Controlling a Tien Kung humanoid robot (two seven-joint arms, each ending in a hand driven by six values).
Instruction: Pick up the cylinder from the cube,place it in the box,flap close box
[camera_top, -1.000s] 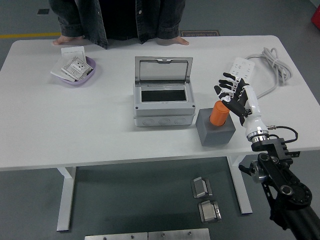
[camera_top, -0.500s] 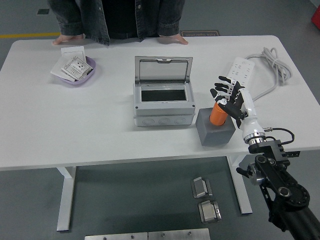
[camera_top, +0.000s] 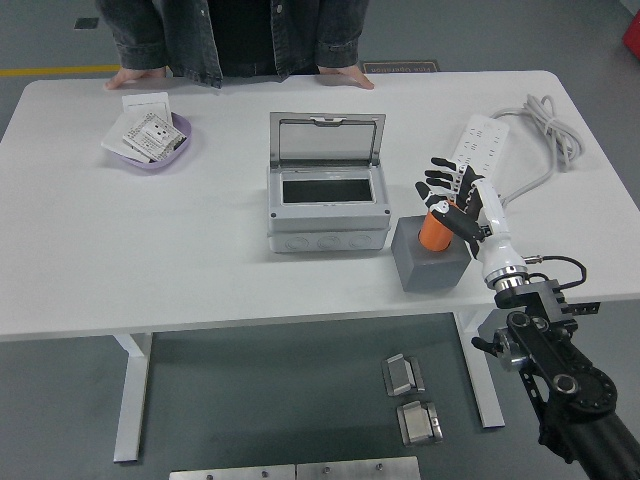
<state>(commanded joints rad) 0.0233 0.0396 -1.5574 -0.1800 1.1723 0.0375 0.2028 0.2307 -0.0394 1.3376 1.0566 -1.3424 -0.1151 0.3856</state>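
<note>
The grey box (camera_top: 327, 208) sits near the middle of the white table (camera_top: 200, 260), its clear-windowed lid (camera_top: 327, 140) hinged up and standing at the back. Through the dark rectangular opening in its top I can make out nothing inside; the hollow just reads black.

Just beside the box, at about four o'clock from it, stands the grey cube (camera_top: 432, 256). The orange cylinder (camera_top: 433, 229) is upright on top of the cube, not in the box.

The robot's right hand (camera_top: 462, 205) reaches in from the lower right and is up against the cylinder on its three-o'clock side. Its black fingers (camera_top: 437, 176) are fanned out above and behind the cylinder's top, not closed around it. Whether the palm touches the cylinder I cannot tell.

Over at ten o'clock on the table there is a shallow purple bowl (camera_top: 158, 158) holding a few small printed packets (camera_top: 146, 137).

A white power strip (camera_top: 480, 143) with its cable lies at two o'clock.

A person stands at the far side, both hands (camera_top: 132, 78) resting flat on the table's twelve-o'clock edge.
</note>
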